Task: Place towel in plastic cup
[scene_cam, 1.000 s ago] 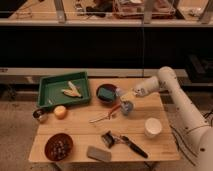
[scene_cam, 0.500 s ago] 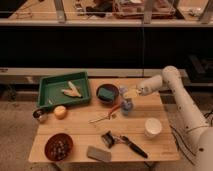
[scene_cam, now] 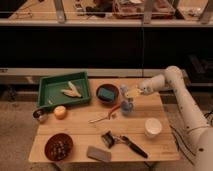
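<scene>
Over the middle of the tabletop (scene_cam: pixel 75 135) my fingers (scene_cam: pixel 131 92) were shut on the pale towel (scene_cam: pixel 133 93), holding it up just above the blue plastic cup (scene_cam: pixel 127 106) so it could drop straight in, and it was not inside yet.

On the surface (scene_cam: pixel 75 132), a tray (scene_cam: pixel 47 90) sits at back left with a bowl (scene_cam: pixel 107 93) to its right, the tool (scene_cam: pixel 129 92) hovering just right of that bowl above a small cup (scene_cam: pixel 126 106), and a plastic cup (scene_cam: pixel 153 127) standing near the right edge.
</scene>
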`<state>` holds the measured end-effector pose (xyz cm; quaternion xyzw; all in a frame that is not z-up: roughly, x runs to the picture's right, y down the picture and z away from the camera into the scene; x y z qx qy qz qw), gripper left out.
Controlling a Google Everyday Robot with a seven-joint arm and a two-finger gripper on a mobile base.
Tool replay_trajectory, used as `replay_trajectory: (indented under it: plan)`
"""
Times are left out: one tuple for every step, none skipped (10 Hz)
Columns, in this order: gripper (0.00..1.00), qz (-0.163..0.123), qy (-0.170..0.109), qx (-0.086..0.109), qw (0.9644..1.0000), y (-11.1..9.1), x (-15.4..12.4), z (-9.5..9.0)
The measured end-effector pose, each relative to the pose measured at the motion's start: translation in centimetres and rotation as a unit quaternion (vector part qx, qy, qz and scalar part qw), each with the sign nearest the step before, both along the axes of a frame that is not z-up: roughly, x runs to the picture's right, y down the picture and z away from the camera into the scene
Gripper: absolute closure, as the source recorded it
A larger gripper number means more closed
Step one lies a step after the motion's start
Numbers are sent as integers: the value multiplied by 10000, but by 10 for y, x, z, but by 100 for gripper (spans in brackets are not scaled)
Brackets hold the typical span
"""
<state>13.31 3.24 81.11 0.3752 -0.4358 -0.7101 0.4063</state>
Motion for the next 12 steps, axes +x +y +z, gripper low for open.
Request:
replay_trajectory:
  plan:
    - [98,-60,-45,-51,10000,3,0,3]
    - [93,-108,-123,-111,9998,6,1,5]
    - [78,-201,-252,-188,9993,8,-2,6]
    - [70,-252,-311,-216,9990,11,-6,6]
    - [62,-275,-348,-232,9987,12,-6,7]
    - [50,-287,-409,-251,9984,14,-5,5]
    - [42,-300,-453,-254,9982,14,-6,5]
    - [32,-333,-505,-250,9979,14,-8,3]
    - [24,-349,-537,-235,9977,14,-8,1]
    - [20,-375,-567,-224,9974,15,-7,0]
    - [20,-386,-575,-196,9974,15,-7,-2]
    - [20,-397,-582,-179,9974,15,-7,-2]
